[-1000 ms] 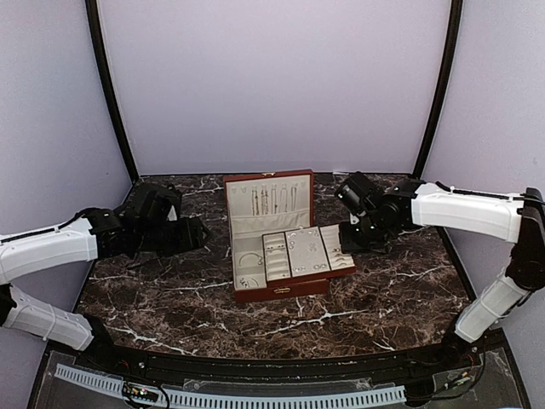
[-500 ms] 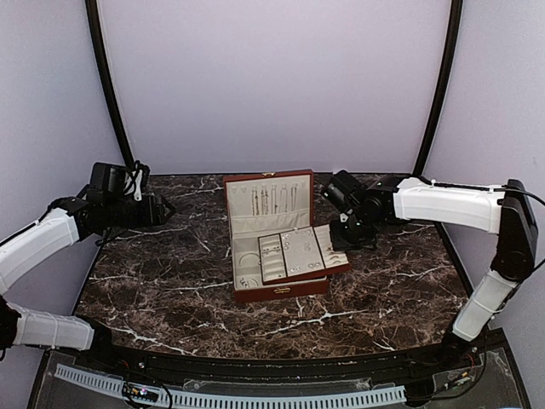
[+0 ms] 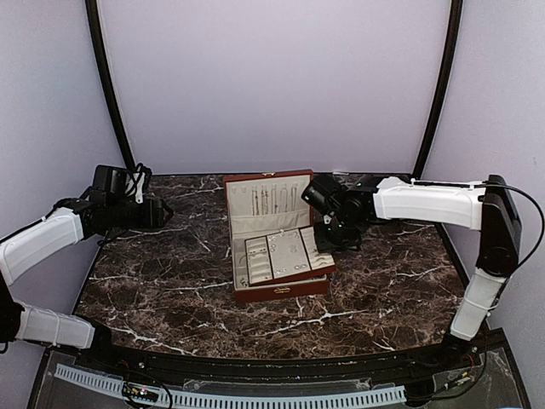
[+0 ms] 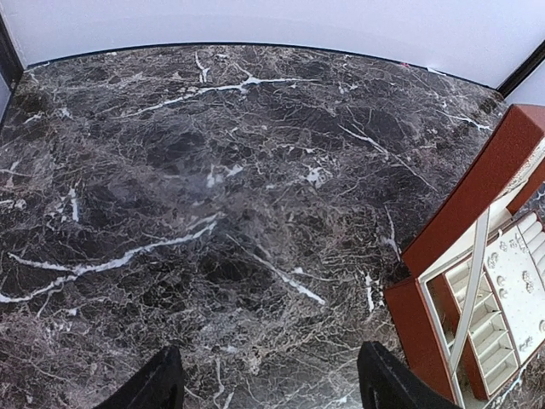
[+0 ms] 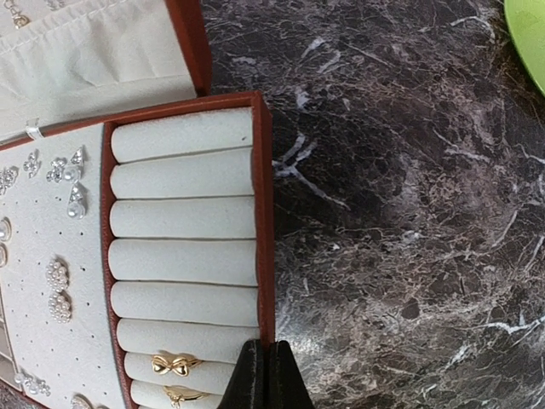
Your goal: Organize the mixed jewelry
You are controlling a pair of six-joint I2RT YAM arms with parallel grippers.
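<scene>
Right wrist view: two gold rings (image 5: 174, 365) on one tray (image 5: 183, 217).

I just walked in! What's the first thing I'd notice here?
The open red box in the middle of the dark marble table, with its cream tray of earrings and gold rings. The right pincer nips the tray's right edge, while the left pincer hangs open off to the left.

Dark marble counter (image 3: 170, 290) with white lines, open red-brown wooden box (image 3: 281, 292) near the middle, cream tray (image 5: 183, 217) sitting on top, pale purple walls (image 3: 272, 85), green shape (image 5: 530, 34) in one corner.
</scene>
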